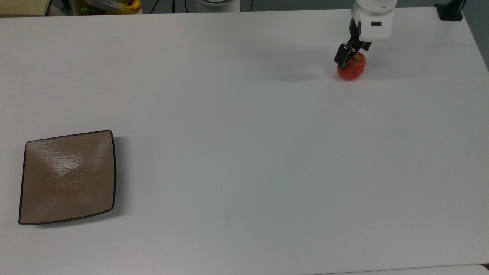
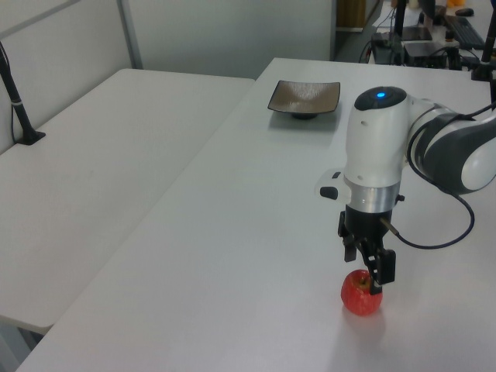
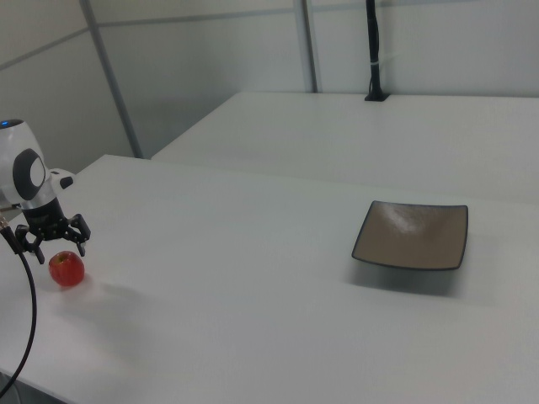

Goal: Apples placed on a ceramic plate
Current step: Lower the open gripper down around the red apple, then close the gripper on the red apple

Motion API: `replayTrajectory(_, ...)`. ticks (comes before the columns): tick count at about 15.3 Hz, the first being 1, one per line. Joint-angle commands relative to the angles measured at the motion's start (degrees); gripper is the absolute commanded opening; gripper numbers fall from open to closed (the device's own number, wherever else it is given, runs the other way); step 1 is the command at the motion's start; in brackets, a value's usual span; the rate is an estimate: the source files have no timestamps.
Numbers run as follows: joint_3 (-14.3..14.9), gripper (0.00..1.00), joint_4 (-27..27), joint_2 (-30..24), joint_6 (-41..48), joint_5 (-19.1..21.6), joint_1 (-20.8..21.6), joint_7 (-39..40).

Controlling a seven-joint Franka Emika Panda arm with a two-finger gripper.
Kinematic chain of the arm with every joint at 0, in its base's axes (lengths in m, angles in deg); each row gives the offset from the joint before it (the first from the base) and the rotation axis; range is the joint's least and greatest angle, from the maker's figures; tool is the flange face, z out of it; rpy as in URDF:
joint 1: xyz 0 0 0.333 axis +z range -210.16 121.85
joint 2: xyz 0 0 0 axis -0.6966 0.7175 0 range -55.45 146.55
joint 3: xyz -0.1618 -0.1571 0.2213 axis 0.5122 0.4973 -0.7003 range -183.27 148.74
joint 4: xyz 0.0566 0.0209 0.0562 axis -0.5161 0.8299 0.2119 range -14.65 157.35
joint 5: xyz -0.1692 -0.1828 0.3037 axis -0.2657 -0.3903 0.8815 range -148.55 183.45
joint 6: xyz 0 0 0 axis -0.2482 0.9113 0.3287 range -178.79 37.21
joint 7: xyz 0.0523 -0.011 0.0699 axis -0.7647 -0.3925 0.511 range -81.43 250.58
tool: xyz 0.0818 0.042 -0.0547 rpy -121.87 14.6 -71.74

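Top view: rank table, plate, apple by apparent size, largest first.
1. Table, by far the largest.
2. Ceramic plate.
3. Apple, much smaller than the plate; the gripper covers its top edge.

Hand (image 1: pixel 350 57) low over the worktop (image 1: pixel 244 114), fingers spread, apple (image 1: pixel 352 68) directly beneath it and on the worktop, plate (image 1: pixel 67 177) well apart from the hand, toward the top view's lower left, also on the worktop
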Motion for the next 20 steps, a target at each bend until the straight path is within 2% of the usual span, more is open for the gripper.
replayTrajectory(1,0.10,1.00,0.89,1.34,-2.95,-1.59,1.26,-2.65)
replayTrajectory(4,0.01,1.00,2.13,3.09,-6.29,-8.25,1.96,-8.00)
replayTrajectory(6,0.01,1.00,2.22,3.54,-6.65,-10.55,1.96,-9.17)
replayTrajectory(12,0.01,0.98,2.83,3.45,-6.39,-11.00,2.05,-9.61)
replayTrajectory(14,0.01,0.70,2.83,3.45,-6.30,-11.00,2.05,-9.61)
replayTrajectory(17,-0.16,0.08,2.74,3.45,-5.95,-11.00,2.05,-9.52)
replayTrajectory(18,-0.34,0.00,2.83,3.28,-5.78,-11.00,1.96,-9.52)
replayTrajectory(20,-0.42,0.00,2.57,2.75,-3.94,-10.91,1.70,-9.52)
